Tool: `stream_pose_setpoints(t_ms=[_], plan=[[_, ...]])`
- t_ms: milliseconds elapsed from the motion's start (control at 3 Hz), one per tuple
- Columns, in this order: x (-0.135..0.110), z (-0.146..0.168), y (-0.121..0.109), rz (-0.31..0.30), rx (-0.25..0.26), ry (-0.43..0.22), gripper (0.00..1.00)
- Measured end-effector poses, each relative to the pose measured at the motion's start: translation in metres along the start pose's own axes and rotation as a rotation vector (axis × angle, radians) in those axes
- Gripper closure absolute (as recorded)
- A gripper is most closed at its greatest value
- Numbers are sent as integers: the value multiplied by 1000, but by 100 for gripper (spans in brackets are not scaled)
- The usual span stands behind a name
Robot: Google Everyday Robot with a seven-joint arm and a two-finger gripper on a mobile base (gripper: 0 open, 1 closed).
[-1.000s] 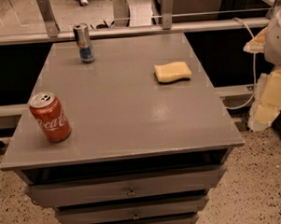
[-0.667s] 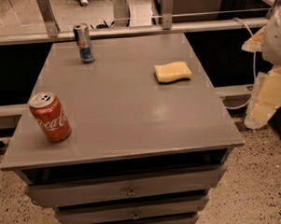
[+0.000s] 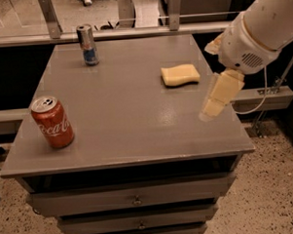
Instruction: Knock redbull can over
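The redbull can [image 3: 87, 45] is slim, silver and blue, and stands upright at the far left corner of the grey table [image 3: 131, 110]. My gripper [image 3: 217, 97] hangs from the white arm over the table's right side, just right of and nearer than a yellow sponge [image 3: 179, 74]. It is far from the redbull can, which stands across the table to the left and back. The gripper holds nothing that I can see.
A wider red Coca-Cola can [image 3: 51, 122] stands upright near the front left corner. A metal rail [image 3: 133, 31] runs behind the table. Drawers [image 3: 135, 200] sit under the tabletop. A cable hangs at the right.
The arm has swung left from beside the table, so the gripper is now over the table's right side near the sponge. Both cans and the sponge stay put.
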State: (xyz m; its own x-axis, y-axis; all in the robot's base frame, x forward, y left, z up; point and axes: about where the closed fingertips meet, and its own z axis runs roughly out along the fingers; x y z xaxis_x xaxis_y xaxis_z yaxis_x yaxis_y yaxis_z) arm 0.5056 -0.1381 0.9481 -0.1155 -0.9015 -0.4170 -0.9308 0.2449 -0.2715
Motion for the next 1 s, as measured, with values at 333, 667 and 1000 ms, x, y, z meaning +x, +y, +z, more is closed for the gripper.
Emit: stream_pose_setpoints(t_ms=[333, 667, 1000], plan=[[-58, 49, -19, -7, -3, -150, 0], [-59, 49, -19, -7, -3, -150, 0], [-64, 56, -22, -5, 4, -166, 0]])
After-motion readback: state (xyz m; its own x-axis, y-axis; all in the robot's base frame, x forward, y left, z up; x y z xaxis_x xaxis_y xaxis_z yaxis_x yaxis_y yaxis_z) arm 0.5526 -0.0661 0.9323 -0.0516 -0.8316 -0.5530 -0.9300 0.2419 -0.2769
